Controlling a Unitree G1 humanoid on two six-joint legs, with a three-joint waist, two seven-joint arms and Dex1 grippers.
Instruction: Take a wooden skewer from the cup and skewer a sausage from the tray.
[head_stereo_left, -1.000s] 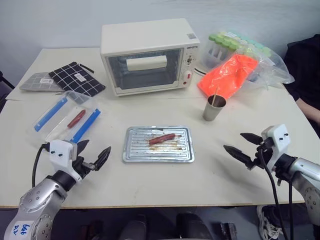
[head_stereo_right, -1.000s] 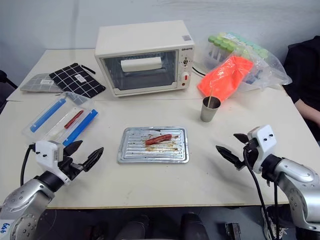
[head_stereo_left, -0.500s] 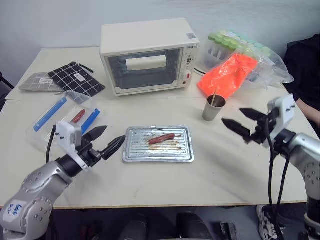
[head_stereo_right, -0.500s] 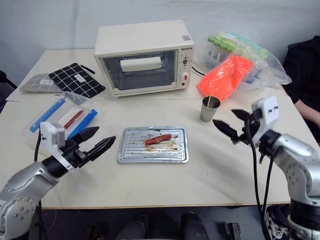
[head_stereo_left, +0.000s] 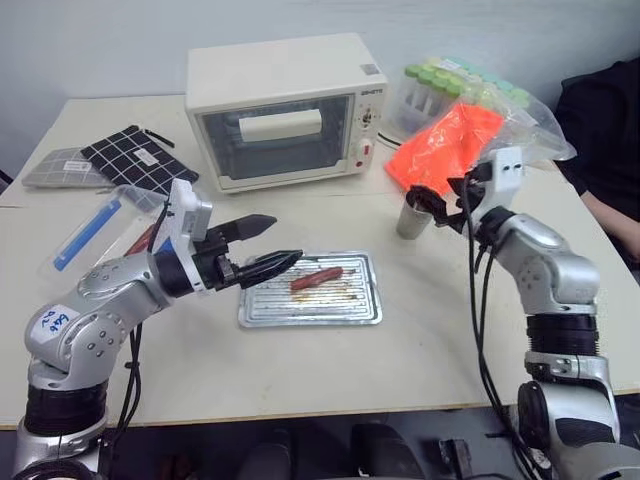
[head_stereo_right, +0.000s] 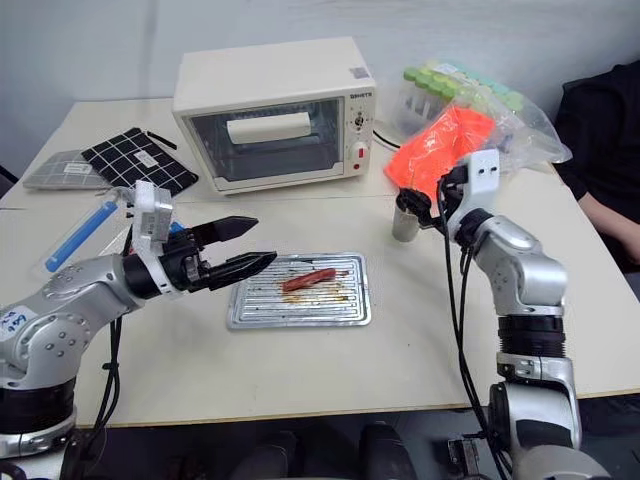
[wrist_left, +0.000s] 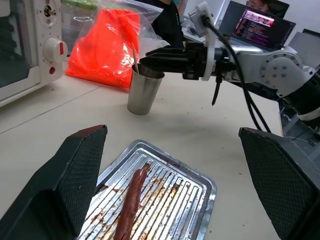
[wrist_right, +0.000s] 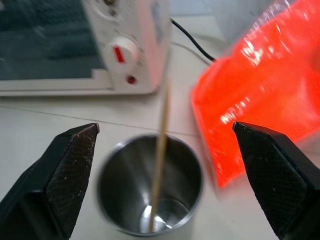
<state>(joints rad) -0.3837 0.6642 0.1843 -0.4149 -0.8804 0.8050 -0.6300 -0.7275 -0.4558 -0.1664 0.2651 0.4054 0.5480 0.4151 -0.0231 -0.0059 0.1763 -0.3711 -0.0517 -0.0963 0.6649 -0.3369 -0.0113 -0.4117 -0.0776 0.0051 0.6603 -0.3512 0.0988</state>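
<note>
- Head views first: the right gripper (head_stereo_left: 437, 207) hangs level right at the cup (head_stereo_left: 411, 217), fingers spread wide and nothing between them; the cup stands near the tray's (head_stereo_left: 310, 310) far right corner, in front of an orange bag (head_stereo_left: 445, 145).
- The left gripper (head_stereo_left: 268, 247), fingers also wide apart and empty, pokes in over the tray's left end, aimed toward the sausage (head_stereo_left: 315, 277), which lies slantwise on the ridged base.
- Left wrist view: here the sausage (wrist_left: 131, 203) runs lengthwise along the ridges among grease stains, and the other arm's gripper sits level with the cup's (wrist_left: 144, 91) rim, the skewer (wrist_left: 135, 59) leaning out just beside it. That height relation is hard to read from the head.
- Right wrist view: straight down into the cup (wrist_right: 150, 186), one skewer (wrist_right: 160, 157) stands with its foot on the bottom, its top rising clear of the rim between the open fingers (wrist_right: 60, 177).
- Handling, as I read it: the stick is light, stiff but snappable and thin enough to slip, so pinch the bare length above the rim; the sausage looks soft, greasy and apt to roll.
</note>
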